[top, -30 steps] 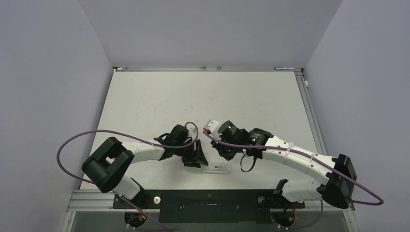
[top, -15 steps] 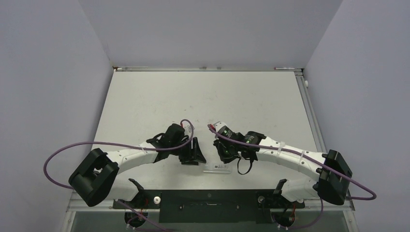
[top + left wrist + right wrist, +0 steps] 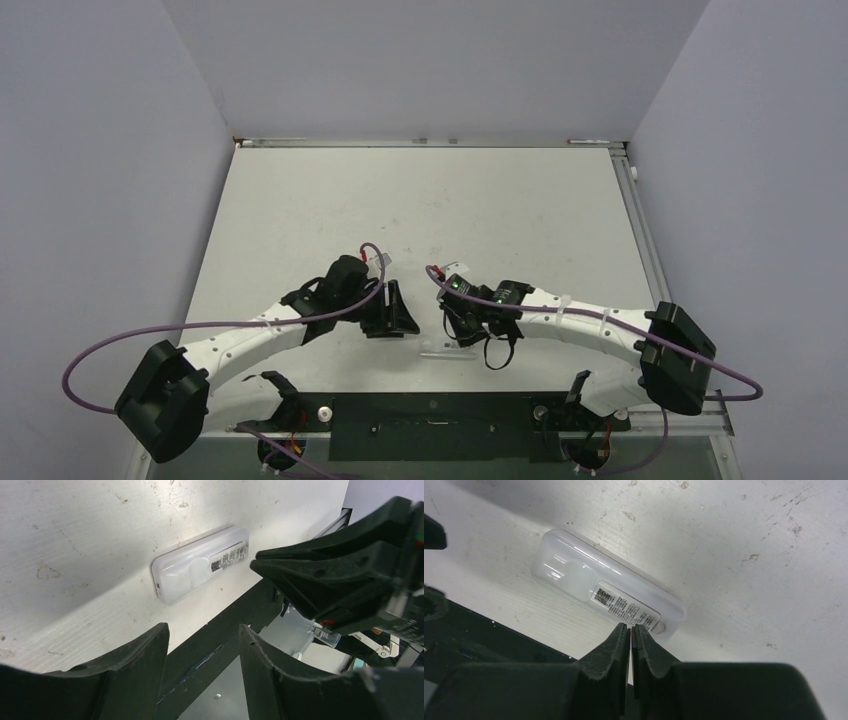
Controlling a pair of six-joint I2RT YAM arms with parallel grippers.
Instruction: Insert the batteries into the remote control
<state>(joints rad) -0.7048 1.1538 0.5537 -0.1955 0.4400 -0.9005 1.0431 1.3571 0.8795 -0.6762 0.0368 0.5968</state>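
Observation:
The remote control [image 3: 447, 348] is a slim white bar lying flat near the table's front edge, its back with a printed label facing up. It also shows in the left wrist view [image 3: 200, 565] and the right wrist view [image 3: 606, 592]. My left gripper [image 3: 398, 313] is open and empty, just left of the remote; its jaws [image 3: 202, 630] stand apart over the table edge. My right gripper [image 3: 464, 333] is shut, its tips [image 3: 630, 627] right at the label end of the remote. The right gripper shows in the left wrist view [image 3: 345, 580]. The batteries are out of view.
The white table [image 3: 420, 200] stretches back to grey walls on three sides. A black rail [image 3: 430, 412] with the arm bases runs along the front edge, close below the remote. Purple cables loop from both arms.
The right arm has lowered and stretched out flatter. The right gripper has come down onto the remote's end. The left gripper has shifted slightly left and back. The remote has not moved.

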